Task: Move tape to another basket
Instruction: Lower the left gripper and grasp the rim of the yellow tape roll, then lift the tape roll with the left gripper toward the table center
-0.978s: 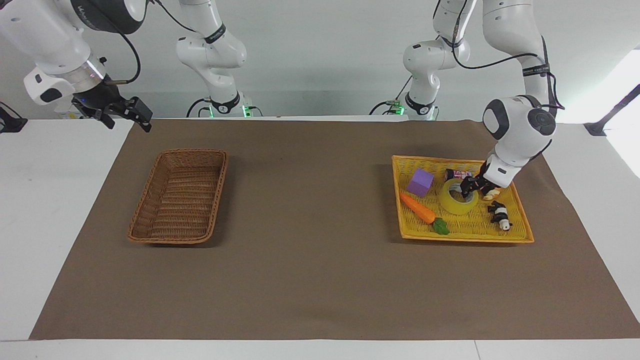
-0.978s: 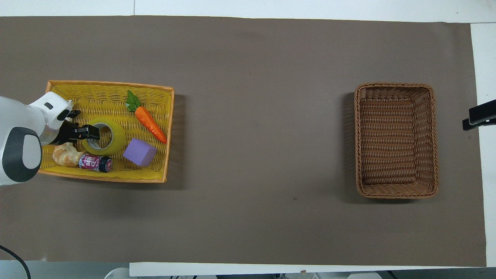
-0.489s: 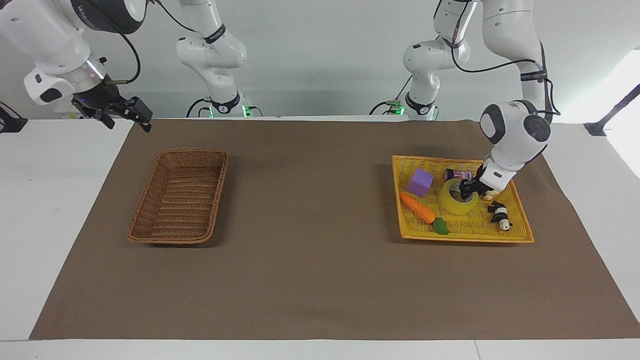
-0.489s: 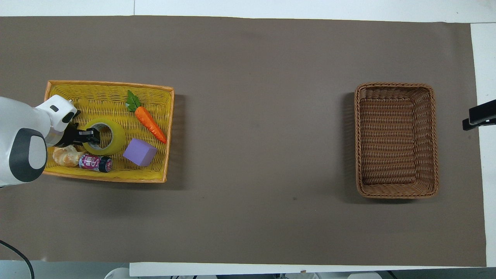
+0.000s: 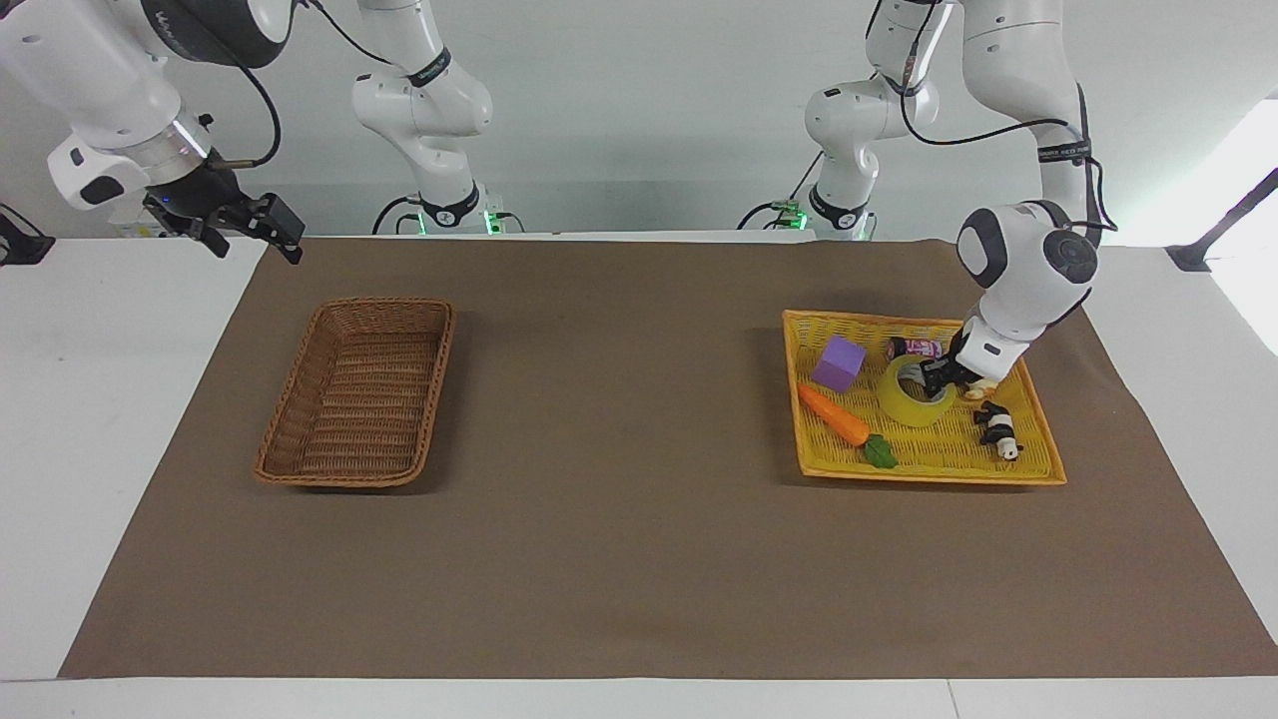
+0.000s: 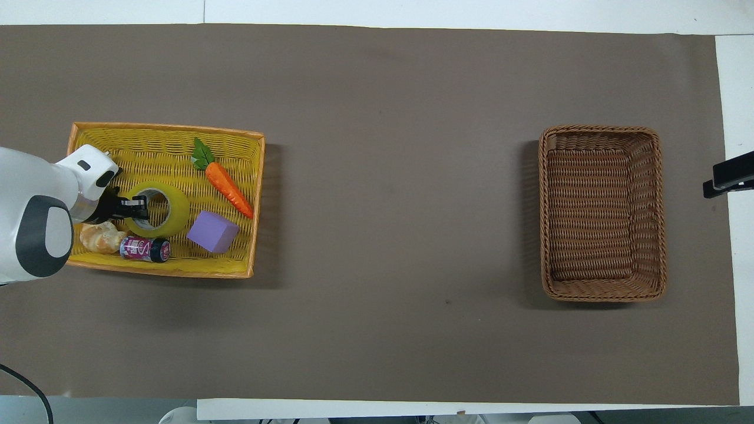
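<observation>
The tape (image 5: 915,397) is a yellow roll lying flat in the yellow-orange flat basket (image 5: 1038,439) at the left arm's end of the table. It also shows in the overhead view (image 6: 168,207). My left gripper (image 5: 936,376) is down at the roll, its fingers astride the roll's wall on the side toward that end of the table, and shut on it (image 6: 140,207). The dark brown wicker basket (image 5: 359,394) stands empty at the right arm's end (image 6: 604,212). My right gripper (image 5: 262,226) (image 6: 726,176) waits open in the air over the mat's edge beside that basket.
In the yellow basket with the tape lie a purple block (image 5: 839,363), a toy carrot (image 5: 834,414), a small pink can (image 5: 914,349), a panda figure (image 5: 998,429) and a beige shell-like thing (image 6: 97,235). A brown mat (image 5: 619,499) covers the table.
My left gripper has shifted a little along the roll's rim and its fingers have closed on the roll's wall. The tape has barely moved. The right arm has not moved.
</observation>
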Action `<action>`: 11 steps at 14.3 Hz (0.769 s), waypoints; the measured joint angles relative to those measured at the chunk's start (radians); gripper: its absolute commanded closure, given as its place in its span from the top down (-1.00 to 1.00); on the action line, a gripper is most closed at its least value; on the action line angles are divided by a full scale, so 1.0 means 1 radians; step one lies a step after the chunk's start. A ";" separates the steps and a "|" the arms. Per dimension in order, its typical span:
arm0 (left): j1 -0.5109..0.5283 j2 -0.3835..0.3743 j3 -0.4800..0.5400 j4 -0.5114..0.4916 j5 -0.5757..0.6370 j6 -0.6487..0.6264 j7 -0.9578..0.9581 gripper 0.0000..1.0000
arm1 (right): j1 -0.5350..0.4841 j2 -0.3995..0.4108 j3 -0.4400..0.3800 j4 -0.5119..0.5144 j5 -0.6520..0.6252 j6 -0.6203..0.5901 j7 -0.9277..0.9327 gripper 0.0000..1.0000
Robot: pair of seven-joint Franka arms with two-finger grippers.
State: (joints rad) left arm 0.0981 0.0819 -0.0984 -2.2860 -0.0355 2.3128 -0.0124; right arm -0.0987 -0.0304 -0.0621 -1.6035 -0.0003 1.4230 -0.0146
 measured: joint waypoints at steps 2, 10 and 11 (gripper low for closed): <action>0.000 0.000 0.000 0.030 0.000 -0.024 0.000 -1.00 | 0.000 0.000 0.000 0.000 0.000 0.000 0.000 1.00; -0.046 -0.003 -0.006 0.334 -0.002 -0.329 -0.121 -1.00 | 0.000 0.000 0.000 0.000 0.000 0.000 0.000 1.00; -0.089 -0.003 -0.008 0.350 -0.003 -0.331 -0.204 -1.00 | 0.000 0.000 0.000 0.000 0.000 0.000 0.000 1.00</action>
State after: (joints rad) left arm 0.0086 0.0790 -0.1061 -1.9355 -0.0382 1.9815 -0.2160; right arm -0.0987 -0.0304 -0.0621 -1.6035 -0.0003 1.4230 -0.0146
